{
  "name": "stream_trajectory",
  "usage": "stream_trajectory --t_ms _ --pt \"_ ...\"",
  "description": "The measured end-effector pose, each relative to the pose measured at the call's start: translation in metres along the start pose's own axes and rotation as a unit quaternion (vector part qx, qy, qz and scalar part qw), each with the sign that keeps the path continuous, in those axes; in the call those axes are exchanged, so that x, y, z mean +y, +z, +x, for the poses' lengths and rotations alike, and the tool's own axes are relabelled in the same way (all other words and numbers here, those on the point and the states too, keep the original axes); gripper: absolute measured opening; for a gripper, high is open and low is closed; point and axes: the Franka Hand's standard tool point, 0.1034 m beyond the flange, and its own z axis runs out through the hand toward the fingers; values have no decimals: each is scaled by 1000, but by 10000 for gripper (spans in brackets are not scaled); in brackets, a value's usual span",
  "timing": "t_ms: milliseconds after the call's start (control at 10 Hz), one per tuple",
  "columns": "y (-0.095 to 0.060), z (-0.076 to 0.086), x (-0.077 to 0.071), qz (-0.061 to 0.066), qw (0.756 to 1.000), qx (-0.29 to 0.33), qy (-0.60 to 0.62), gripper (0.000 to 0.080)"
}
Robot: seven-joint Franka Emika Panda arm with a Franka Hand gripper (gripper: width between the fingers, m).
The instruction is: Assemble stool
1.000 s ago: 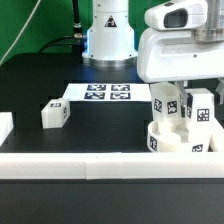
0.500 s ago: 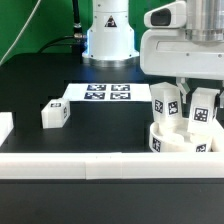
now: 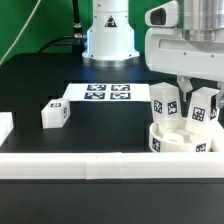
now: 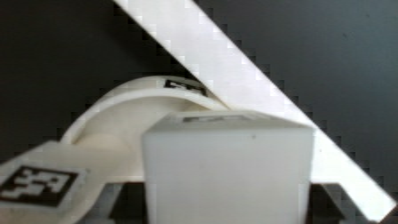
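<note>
**Arm, one.** The white Franka arm's base [image 3: 108, 35] stands at the upper centre of the exterior view. Its white wrist housing fills the upper right, pointing straight down over the lower-right corner of the black table [image 3: 40, 80].

**Two-finger gripper [image 3: 203, 93], one.** The jaws are part closed and clamped on the flanks of one leg. In the wrist view that leg fills the gap between them.

**Stool legs, three: short, blocky, white plastic, each with black-and-white square tags.**
- The held leg [image 3: 206, 110] [image 4: 222, 160] is upright at the right edge of the exterior view, under the gripper. Its lower end sits at the seat's top edge. Whether it touches the seat cannot be told.
- The standing leg [image 3: 165, 103] is upright on the seat, just beside the held leg on the exterior view's left, and is not gripped.
- The loose leg [image 3: 53, 113] lies on the table at centre left of the exterior view, well apart from the others.

**Seat [image 3: 172, 142] [image 4: 121, 112], one.** This is a thick, round disc of white plastic with a tag on its side wall. It lies flat at the lower right of the exterior view, just behind the front rail. In the wrist view its curved rim shows beside the held leg.

**Marker board [image 3: 100, 93], one.** A thin, flat white sheet printed with several black tags lies at the centre of the exterior view, in front of the arm's base.

**Border rail [image 3: 70, 163] [image 4: 222, 60], one long white bar in clear view.** It runs along the lower edge of the exterior view. A short white end shows at the left edge of that view.
</note>
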Motion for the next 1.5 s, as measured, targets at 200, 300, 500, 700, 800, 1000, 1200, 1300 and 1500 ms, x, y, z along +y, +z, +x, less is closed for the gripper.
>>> stream_trajectory --t_ms 200,300,500,700,800,1000,1200,1300,1500 --pt "1 -3 -1 12 995 -2 100 337" --pt "1 -2 -2 25 985 -7 171 337" --pt "1 -3 -4 33 959 -14 281 337" --pt "1 -4 -3 32 944 -16 329 337" --pt "1 -3 -3 32 930 -19 367 337" --pt "1 -1 -3 32 916 -21 400 337" --pt "1 3 -1 48 868 -28 494 337" --pt "1 4 -1 58 842 -32 535 337" --pt "1 3 -1 82 811 -38 578 337"
